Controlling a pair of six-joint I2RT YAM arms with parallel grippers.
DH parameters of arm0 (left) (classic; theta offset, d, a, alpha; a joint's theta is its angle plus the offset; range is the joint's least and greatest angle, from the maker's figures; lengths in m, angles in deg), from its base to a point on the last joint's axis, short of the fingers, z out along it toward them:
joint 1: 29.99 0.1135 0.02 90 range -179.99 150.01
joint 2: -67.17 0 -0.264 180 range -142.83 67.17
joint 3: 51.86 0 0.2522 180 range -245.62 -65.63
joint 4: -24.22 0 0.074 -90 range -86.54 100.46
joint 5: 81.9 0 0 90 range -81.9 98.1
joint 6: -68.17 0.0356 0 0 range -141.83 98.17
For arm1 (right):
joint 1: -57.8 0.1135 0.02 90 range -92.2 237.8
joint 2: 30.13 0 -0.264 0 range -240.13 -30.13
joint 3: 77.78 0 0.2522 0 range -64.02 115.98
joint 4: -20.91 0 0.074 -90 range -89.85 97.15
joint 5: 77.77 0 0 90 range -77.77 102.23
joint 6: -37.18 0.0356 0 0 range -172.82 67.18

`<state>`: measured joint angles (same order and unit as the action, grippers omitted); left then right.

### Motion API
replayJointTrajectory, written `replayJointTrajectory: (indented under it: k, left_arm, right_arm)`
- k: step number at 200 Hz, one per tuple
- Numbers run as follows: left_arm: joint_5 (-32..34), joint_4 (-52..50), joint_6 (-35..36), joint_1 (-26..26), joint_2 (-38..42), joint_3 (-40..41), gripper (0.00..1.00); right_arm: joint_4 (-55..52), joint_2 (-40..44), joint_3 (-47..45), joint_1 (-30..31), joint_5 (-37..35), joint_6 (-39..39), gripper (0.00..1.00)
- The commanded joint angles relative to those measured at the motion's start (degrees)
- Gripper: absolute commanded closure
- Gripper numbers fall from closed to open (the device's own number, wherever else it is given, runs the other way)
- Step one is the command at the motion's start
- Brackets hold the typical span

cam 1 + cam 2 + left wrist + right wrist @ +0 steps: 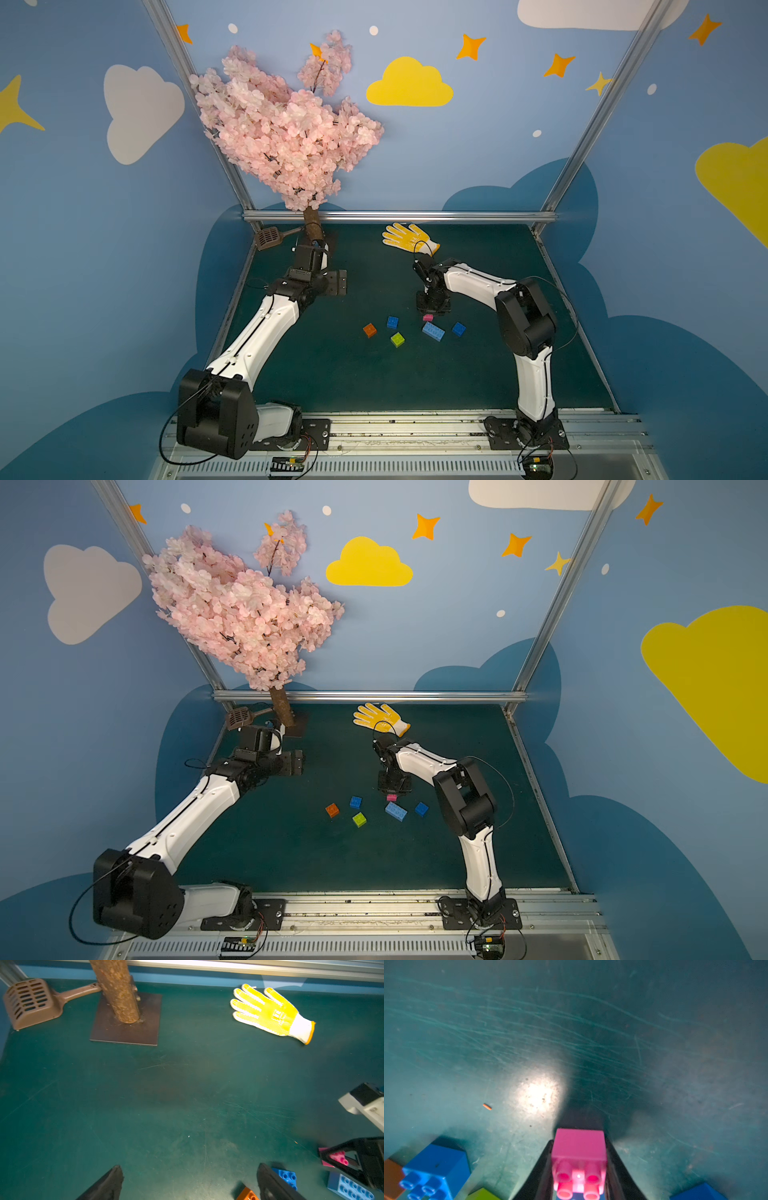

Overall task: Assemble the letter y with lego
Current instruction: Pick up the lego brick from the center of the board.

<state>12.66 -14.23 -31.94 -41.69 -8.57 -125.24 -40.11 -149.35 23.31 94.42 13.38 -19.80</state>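
Six bricks [359,819] lie separate on the counter [332,374]. Left pincer [190,1167] hangs off to their left, fingers wide apart, holding nothing. Then come the orange brick [369,330], a blue brick [392,322] and the lime brick [397,339], near one another but apart. Right pincer [430,311] stands over the pink brick [578,1151], fingers clamped against its two sides. Just beside lie the long brick [433,331] and the second blue brick [458,328].

We see six separate bricks lower centre in a top view: orange brick [369,330], dark blue square [392,322], lime green brick [397,339], pink brick [427,317], light blue bar [433,331], another dark blue square [458,328].
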Motion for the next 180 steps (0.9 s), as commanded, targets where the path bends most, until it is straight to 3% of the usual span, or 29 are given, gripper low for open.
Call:
replayJointTrajectory:
  k: [1, 74, 146, 180]
  left_arm:
    - [-4.0, -1.5, 2.5, 0.0, 1.0, -0.9, 0.00]
    - [-10.6, -2.8, -2.6, 1.8, -3.5, -3.2, 0.00]
    - [-3.7, -3.3, -3.4, 2.0, -3.2, -2.6, 0.00]
    - [-2.8, -3.6, -3.7, 2.1, -3.8, -2.8, 0.00]
  right_arm:
    - [0.1, 2.1, 0.8, 1.0, -0.9, -5.2, 0.77]
    - [-6.6, 8.0, 2.1, 3.0, -0.3, -28.1, 0.91]
    - [-9.2, 10.5, -0.3, 3.3, 4.7, -43.9, 1.00]
    - [-9.3, 9.9, -1.4, 3.4, 4.5, -47.5, 1.00]
